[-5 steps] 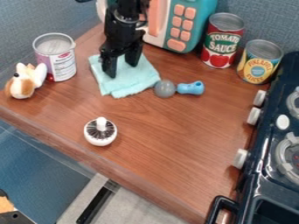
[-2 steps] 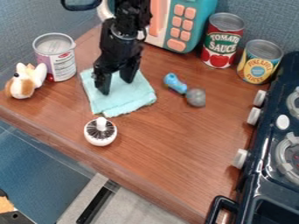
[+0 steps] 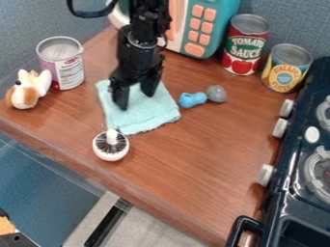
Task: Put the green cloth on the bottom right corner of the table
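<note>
Two fingers of the black tool (image 3: pixel 135 100) stand wide apart over the green cloth (image 3: pixel 142 115), which lies spread on the wooden desk (image 3: pixel 193 166) directly beneath them. Over the past second, tool and cloth have shifted together, first toward the desk's front edge, then slightly rightward in the camera's view, a sign that the fingertips are probably pressing and dragging the fabric; whether they pinch any of it cannot be told.

To the tool's right, a toy with a blue handle and a grey ball (image 3: pixel 216 93) has swung end for end: the ball, which earlier lay beside the cloth, now points away from it, and the blue end sits at the cloth's edge. The white round piece with a knob (image 3: pixel 111 145), below the tool, has held its spot, but the cloth's near edge has come right up beside it.

The move looks like modest progress. The bottom right corner remains well away, below and to the right of the tool, beside the toy stove (image 3: pixel 293 159). The next stretch likely calls for a more rightward pull, steering the cloth clear of the knobbed piece. Straight on toward the front edge, it could bump that piece; swept right, it could push the toy along or bunch up.
</note>
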Robot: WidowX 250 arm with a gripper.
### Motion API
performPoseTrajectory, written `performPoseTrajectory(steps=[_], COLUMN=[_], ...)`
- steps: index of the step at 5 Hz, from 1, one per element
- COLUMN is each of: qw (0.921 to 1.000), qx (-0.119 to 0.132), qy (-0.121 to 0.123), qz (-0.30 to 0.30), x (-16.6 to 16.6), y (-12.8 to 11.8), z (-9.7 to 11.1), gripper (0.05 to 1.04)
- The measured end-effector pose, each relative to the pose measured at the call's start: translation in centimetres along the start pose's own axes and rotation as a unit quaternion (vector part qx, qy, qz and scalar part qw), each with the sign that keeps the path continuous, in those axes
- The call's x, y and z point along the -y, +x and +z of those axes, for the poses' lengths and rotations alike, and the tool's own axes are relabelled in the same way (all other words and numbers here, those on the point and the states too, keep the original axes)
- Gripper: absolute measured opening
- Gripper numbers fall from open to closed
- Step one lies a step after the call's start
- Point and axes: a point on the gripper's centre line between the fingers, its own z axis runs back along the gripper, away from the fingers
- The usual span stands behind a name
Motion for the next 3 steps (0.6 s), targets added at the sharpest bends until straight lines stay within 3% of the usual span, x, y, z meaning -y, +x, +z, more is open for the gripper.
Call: performPoseTrajectory(steps=[2, 3], qw=[0.9945, 0.9886], qx=[-0.018, -0.031], qy=[-0.026, -0.025], qz=[-0.100, -0.145], x=[2.3, 1.9], y=[-6.3, -10.1], z=[0.5, 0.8], gripper=[0.999, 0.999])
